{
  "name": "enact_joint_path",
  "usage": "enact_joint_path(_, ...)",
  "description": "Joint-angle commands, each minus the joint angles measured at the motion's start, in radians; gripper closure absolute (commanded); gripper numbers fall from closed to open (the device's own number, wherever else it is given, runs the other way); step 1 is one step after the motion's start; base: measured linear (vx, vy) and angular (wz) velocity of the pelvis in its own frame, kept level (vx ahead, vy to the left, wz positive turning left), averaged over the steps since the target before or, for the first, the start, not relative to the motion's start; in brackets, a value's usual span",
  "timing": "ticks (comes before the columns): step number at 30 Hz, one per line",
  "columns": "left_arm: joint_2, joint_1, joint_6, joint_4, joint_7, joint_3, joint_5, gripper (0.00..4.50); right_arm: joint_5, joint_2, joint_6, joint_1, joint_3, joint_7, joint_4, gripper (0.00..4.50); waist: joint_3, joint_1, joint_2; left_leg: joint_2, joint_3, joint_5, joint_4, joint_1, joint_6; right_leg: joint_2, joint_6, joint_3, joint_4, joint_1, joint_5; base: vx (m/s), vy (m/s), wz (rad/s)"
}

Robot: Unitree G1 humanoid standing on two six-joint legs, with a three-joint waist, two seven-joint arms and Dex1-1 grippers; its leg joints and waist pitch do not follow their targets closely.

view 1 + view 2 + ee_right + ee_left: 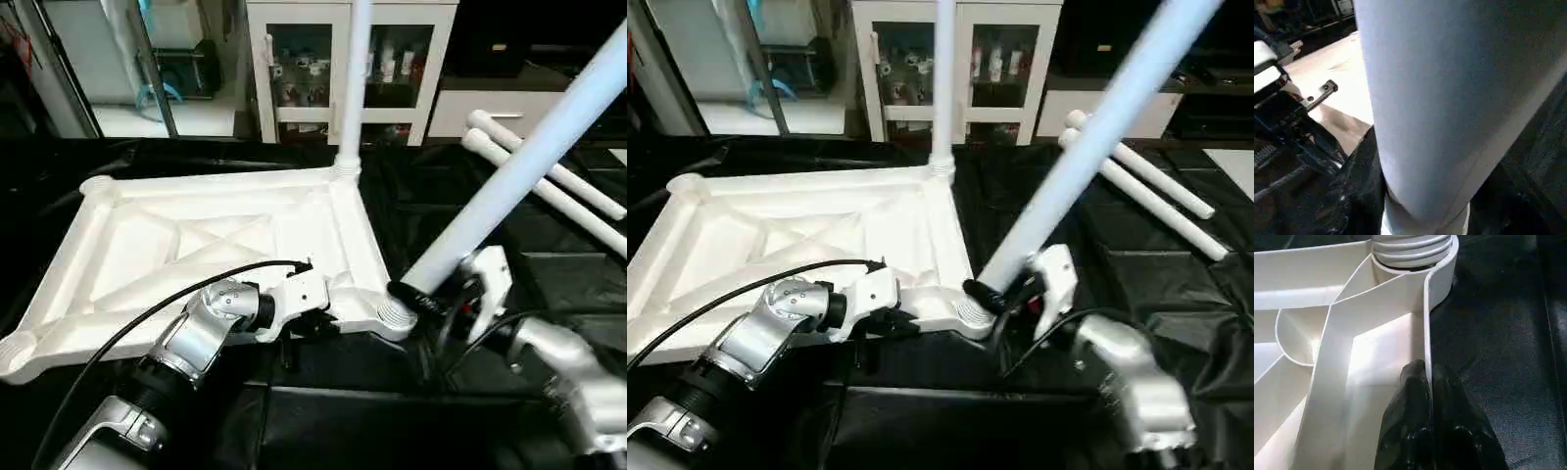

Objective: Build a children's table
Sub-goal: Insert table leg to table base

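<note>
The white plastic square table panel (196,245) lies ribbed side up on the black-covered tabletop (549,264). The left pincer (1429,382) is clamped on its near rim. The right pincer (416,299) grips a long white tapered tube leg (529,162), slanted with its lower end at the near corner socket (392,315).

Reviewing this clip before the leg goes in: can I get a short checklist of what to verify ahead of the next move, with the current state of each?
1. Left gripper pinching the tabletop rim: ok, fingers closed on the edge wall.
2. Right gripper holding the tilted leg near its lower end: ok.
3. Leg upright over the near corner socket: not ok, it leans steeply.
4. Leg tip entered in that socket: cannot tell.
5. Far corner leg standing in its socket: ok.
6. Two spare legs lying away from the work: ok.
</note>
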Motion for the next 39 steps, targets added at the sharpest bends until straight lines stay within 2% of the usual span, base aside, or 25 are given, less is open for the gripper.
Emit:
enact_joint_path(1, 0.003, -0.028, -0.035, -0.010, 0.008, 0.011, -0.027, 4.50, -0.053, -0.071, 0.123, 0.030, 0.068, 0.064, 0.070, 2.64, -0.021, -0.001, -0.011, 0.107, -0.054, -0.460, -0.100, 0.017, -0.039, -0.086, -0.172, 0.061, -0.082, -0.005, -0.355, 0.000, 0.000, 0.00)
enact_joint_path(2, 0.003, -0.029, -0.036, -0.009, 0.007, 0.011, -0.027, 4.50, -0.059, -0.088, 0.130, 0.024, 0.075, 0.082, 0.065, 2.64, -0.023, 0.003, -0.011, 0.108, -0.051, -0.436, -0.099, 0.019, -0.034, -0.085, -0.182, 0.061, -0.079, -0.003, -0.322, 0.000, 0.000, 0.00)
enact_joint_path(3, 0.003, -0.030, -0.036, -0.008, 0.007, 0.011, -0.027, 4.50, -0.061, -0.093, 0.131, 0.022, 0.077, 0.087, 0.063, 2.64, -0.023, 0.008, -0.015, 0.107, -0.042, -0.393, -0.096, 0.020, -0.016, -0.085, -0.195, 0.062, -0.077, -0.002, -0.286, 0.000, 0.000, 0.00)
enact_joint_path(4, 0.004, -0.035, -0.042, -0.003, 0.004, 0.010, -0.023, 4.50, -0.058, -0.129, 0.152, 0.001, 0.084, 0.119, 0.050, 2.64, -0.024, 0.014, -0.019, 0.107, -0.034, -0.361, -0.090, 0.024, 0.006, -0.085, -0.203, 0.066, -0.077, -0.004, -0.293, 0.000, 0.000, 0.00)
enact_joint_path(6, 0.003, -0.038, -0.045, 0.001, 0.002, 0.010, -0.021, 4.50, -0.042, -0.140, 0.166, -0.017, 0.074, 0.123, 0.043, 2.64, -0.023, 0.023, -0.022, 0.106, -0.028, -0.325, -0.083, 0.022, 0.024, -0.087, -0.200, 0.074, -0.081, -0.006, -0.347, 0.000, 0.000, 0.00)
enact_joint_path(8, 0.004, -0.040, -0.049, 0.005, 0.001, 0.010, -0.016, 4.50, -0.003, -0.119, 0.174, -0.052, 0.033, 0.097, 0.045, 2.64, -0.023, 0.030, -0.021, 0.106, -0.027, -0.303, -0.081, 0.021, 0.030, -0.086, -0.194, 0.077, -0.080, -0.008, -0.379, 0.000, 0.000, 0.00)
enact_joint_path(9, 0.005, -0.040, -0.050, 0.005, 0.002, 0.009, -0.014, 4.50, 0.009, -0.113, 0.175, -0.065, 0.019, 0.089, 0.045, 2.64, -0.027, 0.029, -0.019, 0.106, -0.031, -0.280, -0.083, 0.016, 0.032, -0.085, -0.198, 0.074, -0.074, 0.000, -0.360, 0.000, 0.000, 0.00)
enact_joint_path(10, 0.006, -0.041, -0.054, 0.008, 0.002, 0.008, -0.008, 4.50, 0.044, -0.095, 0.183, -0.108, -0.020, 0.070, 0.042, 2.64, -0.032, 0.027, -0.018, 0.107, -0.033, -0.235, -0.083, 0.009, 0.038, -0.080, -0.206, 0.070, -0.063, 0.007, -0.293, 0.000, 0.000, 0.00)
enact_joint_path(11, 0.007, -0.040, -0.054, 0.008, 0.002, 0.007, -0.008, 4.50, 0.044, -0.095, 0.177, -0.118, -0.022, 0.072, 0.038, 2.64, -0.035, 0.027, -0.018, 0.107, -0.032, -0.211, -0.082, 0.007, 0.041, -0.079, -0.214, 0.068, -0.059, 0.008, -0.253, 0.000, 0.000, 0.00)
enact_joint_path(13, 0.010, -0.038, -0.055, 0.005, 0.003, 0.002, -0.009, 4.50, 0.048, -0.096, 0.167, -0.141, -0.023, 0.080, 0.024, 2.64, -0.040, 0.028, -0.017, 0.104, -0.025, -0.162, -0.073, 0.005, 0.067, -0.076, -0.240, 0.065, -0.048, 0.008, -0.137, 0.000, 0.000, 0.00)
enact_joint_path(15, 0.013, -0.036, -0.055, 0.001, 0.002, -0.002, -0.011, 4.50, 0.055, -0.091, 0.163, -0.161, -0.026, 0.083, 0.006, 2.64, -0.044, 0.030, -0.015, 0.104, -0.025, -0.134, -0.069, 0.003, 0.085, -0.078, -0.250, 0.063, -0.041, 0.012, -0.096, 0.000, 0.000, 0.00)
enact_joint_path(16, 0.015, -0.034, -0.053, -0.004, -0.001, -0.004, -0.012, 4.50, 0.064, -0.087, 0.176, -0.172, -0.030, 0.082, -0.011, 2.64, -0.047, 0.030, -0.020, 0.105, -0.025, -0.101, -0.066, 0.001, 0.101, -0.077, -0.259, 0.062, -0.033, 0.014, -0.051, 0.000, 0.000, 0.00)
enact_joint_path(18, 0.017, -0.031, -0.051, -0.009, -0.003, -0.005, -0.012, 4.50, 0.073, -0.084, 0.193, -0.182, -0.033, 0.080, -0.028, 2.64, -0.050, 0.030, -0.017, 0.104, -0.025, -0.058, -0.061, -0.001, 0.127, -0.075, -0.269, 0.060, -0.025, 0.014, 0.013, 0.000, 0.000, 0.00)
enact_joint_path(21, 0.019, -0.031, -0.052, -0.008, -0.005, -0.006, -0.012, 4.50, 0.042, -0.105, 0.194, -0.190, 0.000, 0.088, -0.045, 2.64, -0.053, 0.034, -0.014, 0.105, -0.022, -0.039, -0.054, 0.002, 0.147, -0.074, -0.283, 0.059, -0.018, 0.012, 0.066, 0.000, 0.000, 0.00)
enact_joint_path(23, 0.022, -0.031, -0.049, -0.011, -0.007, -0.007, -0.013, 4.50, 0.018, -0.113, 0.186, -0.201, 0.018, 0.085, -0.055, 2.64, -0.050, 0.033, -0.017, 0.104, -0.021, -0.047, -0.053, -0.001, 0.149, -0.073, -0.284, 0.058, -0.018, 0.012, 0.057, 0.000, 0.000, 0.00)
enact_joint_path(27, 0.025, -0.029, -0.044, -0.019, -0.009, -0.008, -0.015, 4.50, 0.013, -0.124, 0.193, -0.209, 0.023, 0.091, -0.078, 2.64, -0.046, 0.034, -0.017, 0.104, -0.021, -0.119, -0.058, 0.000, 0.111, -0.076, -0.271, 0.061, -0.028, 0.013, -0.050, 0.000, 0.000, 0.00)
enact_joint_path(30, 0.026, -0.028, -0.045, -0.024, -0.011, -0.008, -0.018, 4.50, -0.019, -0.146, 0.181, -0.207, 0.040, 0.095, -0.077, 2.64, -0.046, 0.032, -0.017, 0.103, -0.021, -0.123, -0.056, 0.001, 0.094, -0.074, -0.269, 0.061, -0.027, 0.013, -0.050, 0.000, 0.000, 0.00)
enact_joint_path(33, 0.016, -0.037, -0.041, -0.027, 0.006, 0.009, -0.027, 4.50, -0.030, -0.153, 0.171, -0.211, 0.036, 0.089, -0.066, 2.64, -0.047, 0.033, -0.020, 0.102, -0.021, -0.106, -0.053, -0.001, 0.103, -0.075, -0.274, 0.062, -0.023, 0.015, -0.026, 0.000, 0.000, 0.00)
enact_joint_path(35, 0.008, -0.042, -0.020, -0.032, 0.004, 0.023, -0.046, 4.04, -0.029, -0.153, 0.172, -0.214, 0.031, 0.087, -0.065, 2.64, -0.048, 0.032, -0.020, 0.102, -0.021, -0.091, -0.052, -0.001, 0.111, -0.075, -0.279, 0.061, -0.020, 0.015, -0.007, 0.000, 0.000, 0.00)
enact_joint_path(36, 0.003, -0.047, 0.000, -0.040, 0.000, 0.034, -0.064, 4.04, -0.027, -0.155, 0.175, -0.216, 0.027, 0.087, -0.067, 2.64, -0.048, 0.032, -0.021, 0.101, -0.020, -0.088, -0.050, -0.002, 0.116, -0.075, -0.283, 0.061, -0.019, 0.016, -0.002, 0.000, 0.000, 0.00)
enact_joint_path(37, 0.002, -0.053, 0.020, -0.051, -0.013, 0.042, -0.082, 3.89, -0.026, -0.157, 0.178, -0.217, 0.022, 0.087, -0.070, 2.64, -0.050, 0.036, -0.016, 0.101, -0.020, -0.087, -0.049, 0.000, 0.115, -0.076, -0.290, 0.061, -0.019, 0.014, -0.004, 0.000, 0.000, 0.00)
enact_joint_path(39, 0.007, -0.059, 0.017, -0.056, -0.020, 0.039, -0.082, 3.70, -0.024, -0.162, 0.181, -0.218, 0.019, 0.088, -0.075, 2.64, -0.049, 0.036, -0.016, 0.103, -0.020, -0.087, -0.049, 0.001, 0.111, -0.072, -0.295, 0.059, -0.016, 0.014, 0.009, 0.000, 0.000, 0.00)
